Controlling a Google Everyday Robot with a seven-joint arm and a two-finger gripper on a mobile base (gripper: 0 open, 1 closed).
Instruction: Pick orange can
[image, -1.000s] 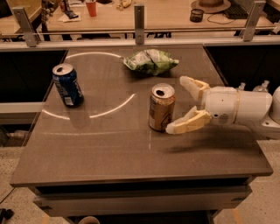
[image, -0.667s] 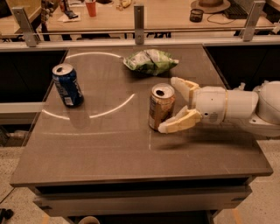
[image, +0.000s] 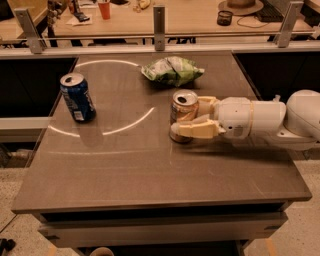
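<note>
The orange can (image: 181, 107) stands upright on the dark table (image: 150, 170), right of the middle, its silver top open. My gripper (image: 187, 118) reaches in from the right on a white arm (image: 260, 119) and sits around the can. The near finger (image: 195, 131) lies across the can's lower front, and the far finger (image: 207, 103) is behind its right side. The fingers are closing on the can, which still rests on the table.
A blue can (image: 77, 97) stands at the table's left. A green chip bag (image: 172, 70) lies at the back, just beyond the orange can. A metal rail (image: 159, 35) with posts runs behind the table. A desk with a red cup (image: 104, 9) lies beyond.
My gripper moved left onto the orange can. Its fingers, spread wide beside the can before, are closing in around it. The can has shifted slightly toward the back.
</note>
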